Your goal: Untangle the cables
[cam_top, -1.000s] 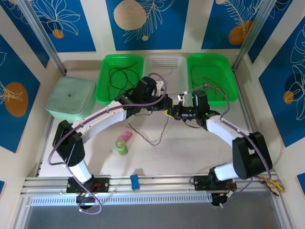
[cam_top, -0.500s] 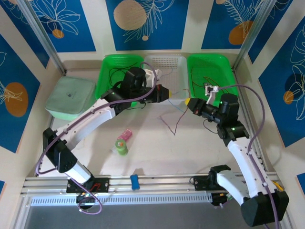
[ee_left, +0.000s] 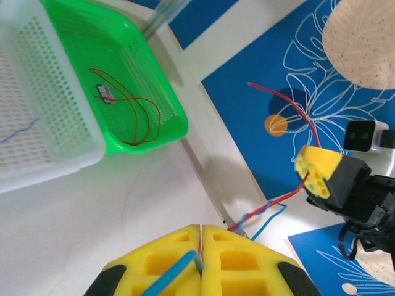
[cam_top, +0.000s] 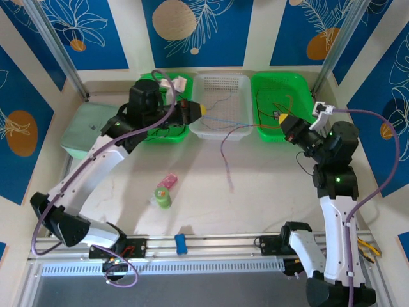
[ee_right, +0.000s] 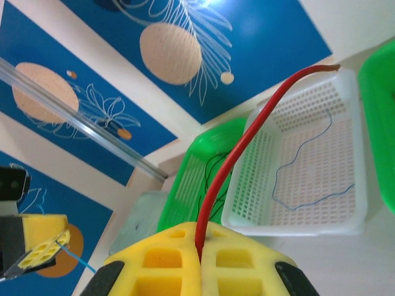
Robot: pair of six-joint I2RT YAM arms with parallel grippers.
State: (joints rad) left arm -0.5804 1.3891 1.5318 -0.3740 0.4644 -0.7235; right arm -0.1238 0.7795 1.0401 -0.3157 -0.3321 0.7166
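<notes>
The blue cable (ee_left: 176, 277) is pinched in my left hand (cam_top: 199, 110) and the red cable (ee_right: 247, 139) in my right hand (cam_top: 283, 121), both hands clamped tight. The cables stretch through the air between the hands, above the white basket (cam_top: 220, 79), and a loose tail (cam_top: 225, 153) hangs toward the worktop (cam_top: 268, 192). Near the right hand a twist (ee_left: 262, 211) binds red and blue. I judge this the pull-apart step. Next I'd spread the hands wider, slowly, so the twist slides out without either grip slipping.
</notes>
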